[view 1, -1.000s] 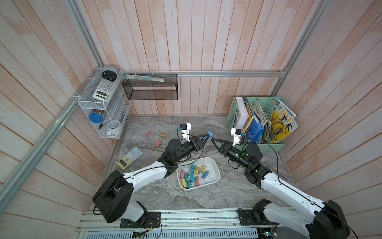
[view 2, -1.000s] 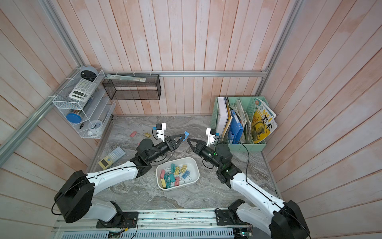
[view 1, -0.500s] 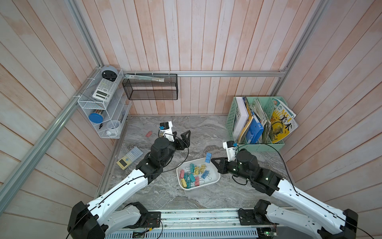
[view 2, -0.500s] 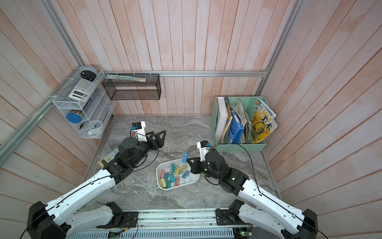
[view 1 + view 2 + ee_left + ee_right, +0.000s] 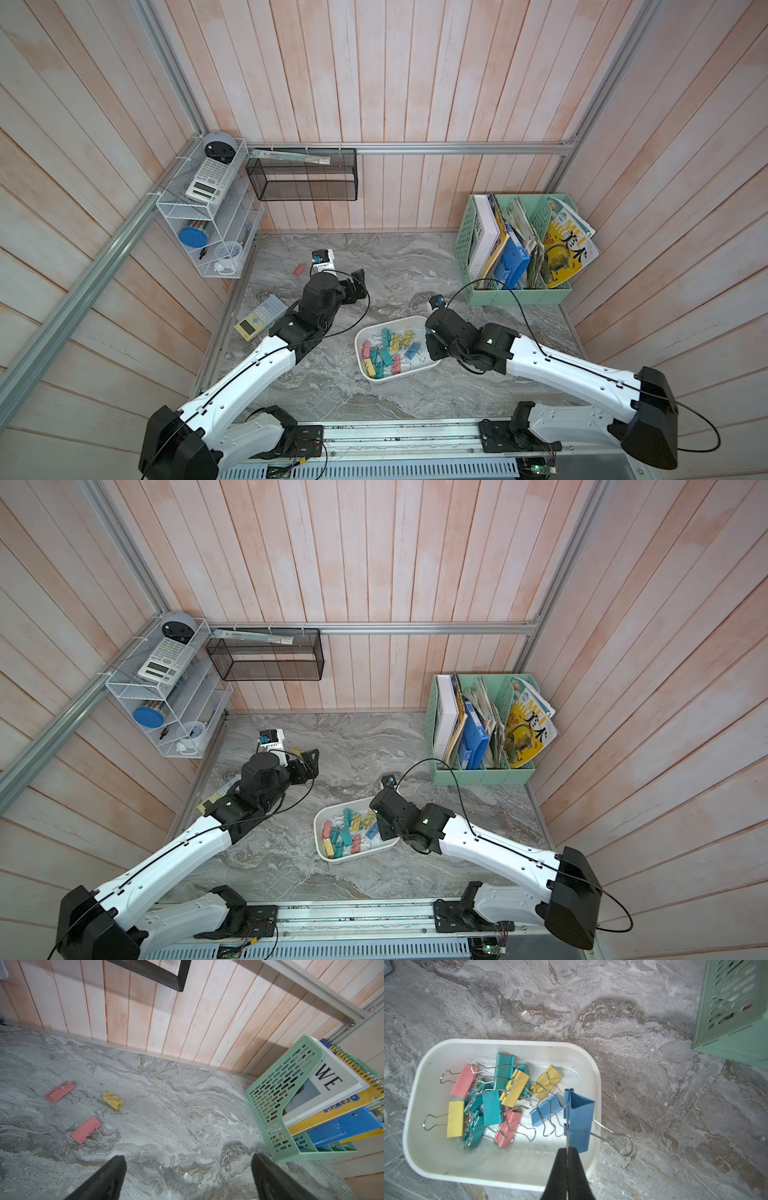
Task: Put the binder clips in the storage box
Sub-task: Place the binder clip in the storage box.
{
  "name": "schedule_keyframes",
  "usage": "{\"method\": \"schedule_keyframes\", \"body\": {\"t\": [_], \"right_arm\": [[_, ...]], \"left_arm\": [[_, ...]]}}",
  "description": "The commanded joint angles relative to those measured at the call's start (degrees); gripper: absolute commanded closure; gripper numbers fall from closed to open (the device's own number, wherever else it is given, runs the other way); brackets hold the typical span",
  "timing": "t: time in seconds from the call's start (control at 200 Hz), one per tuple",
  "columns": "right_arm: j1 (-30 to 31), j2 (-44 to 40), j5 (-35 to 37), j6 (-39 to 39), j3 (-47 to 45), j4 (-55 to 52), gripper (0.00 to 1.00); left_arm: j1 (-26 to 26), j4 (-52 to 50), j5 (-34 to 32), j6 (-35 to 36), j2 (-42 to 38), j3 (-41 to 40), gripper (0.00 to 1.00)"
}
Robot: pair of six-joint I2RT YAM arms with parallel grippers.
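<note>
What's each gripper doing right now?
Left gripper: open, empty.
Right gripper: shut on the silver wire handle of a blue metal binder clip.

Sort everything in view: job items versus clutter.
Job: storage box, boxed clips, blue clip held at its rim, three loose clips on the table.
Clutter: yellow-and-blue calculator, green file basket, black mesh basket, white wire rack.
</note>
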Motion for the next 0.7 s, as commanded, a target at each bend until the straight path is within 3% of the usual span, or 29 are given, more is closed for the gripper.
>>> {"method": "schedule_keyframes", "body": {"t": [0.0,0.205,0.33,0.38,0.695], "right_arm": [[0.37,4.01,2.01,-1.5,2.33,0.62,1.0],[0.4,10.59,2.36,-1.27,4.73,-2.46,1.0],[0.36,13.77,-1.65,-2.51,7.42,-5.13,0.83],[0.36,13.85,-1.74,-2.16,7.88,-5.69,0.8],[0.36,-1.55,0.55,-0.75,5.38,-0.95,0.6]], "left_arm": [[1.67,-3.63,-1.64,-0.48,1.47,0.81,0.0],[6.15,-9.95,-2.3,-2.14,5.27,3.43,0.0],[9.11,-12.66,-1.66,-2.97,7.72,4.76,0.01],[10.42,-14.0,-1.66,-2.95,9.01,5.46,0.02],[17.1,-23.06,-2.75,2.09,23.53,16.14,0.12]]}}
